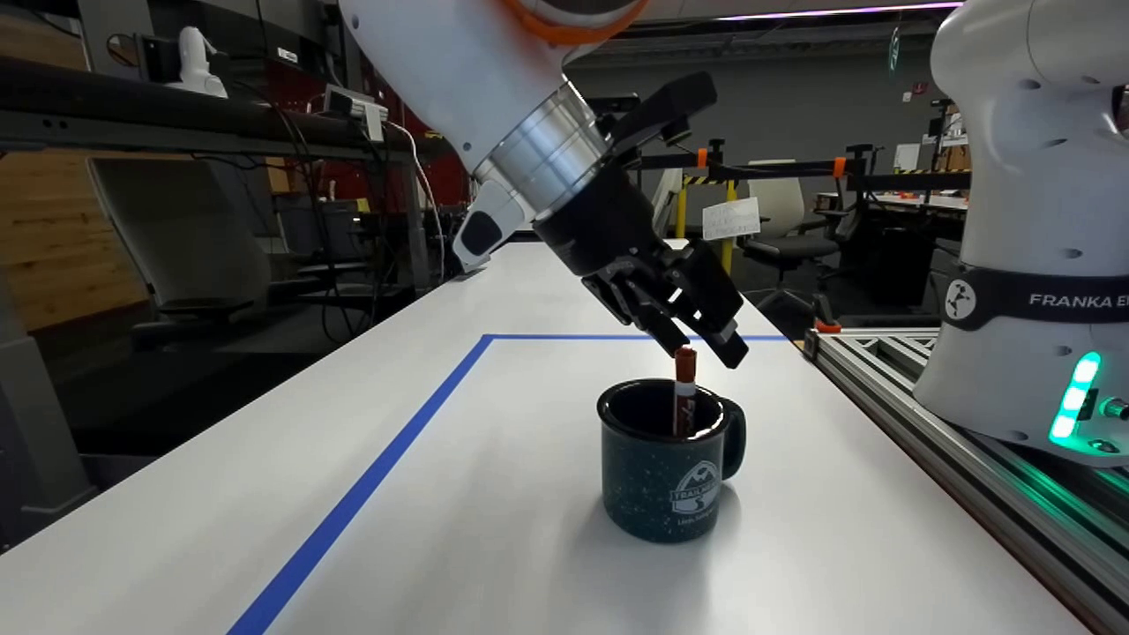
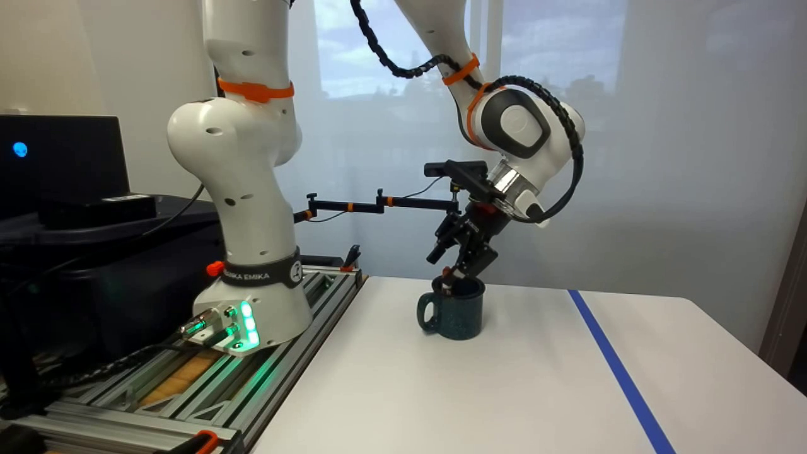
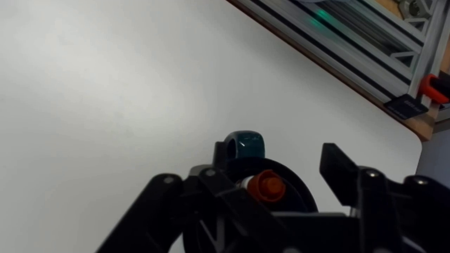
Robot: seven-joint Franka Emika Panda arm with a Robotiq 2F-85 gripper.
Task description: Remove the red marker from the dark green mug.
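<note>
Step in hand, as judged: alignment before the grasp. Slim, dark-red cylindrical marker (image 1: pixel 684 392) with a white band and orange-red cap (image 1: pixel 685 363) stands inside the squat, glossy, speckled dark green mug (image 1: pixel 653 485), capped end above the mug's rim, on the side nearer the mug's handle (image 1: pixel 737 437). Extraction not yet begun.

Tool: black two-finger Robotiq gripper (image 1: pixel 706 347) above the mug's mouth, jaws spread, nothing pinched. Wrist view shows one black finger (image 3: pixel 220 154) beside the handle and near the cap; the opposite black finger (image 3: pixel 335 175) appears well apart from it, past the mug's rim. Marker therefore reads as off-centre in the gap. Fingertip contact with cap: cannot tell.

Next move, judged: slight sideways correction to centre the marker, descent toward the mug until both fingers flank the cap, closure, then a lift along the marker's axis until its lower end clears the mug's rim.

Pose: white Franka arm (image 1: pixel 503 88) reaches over the mug from its base (image 2: pixel 271 315) on the handle side and bends back. In both exterior views the wrist slants, fingertips aimed down and toward the handle side.
</note>
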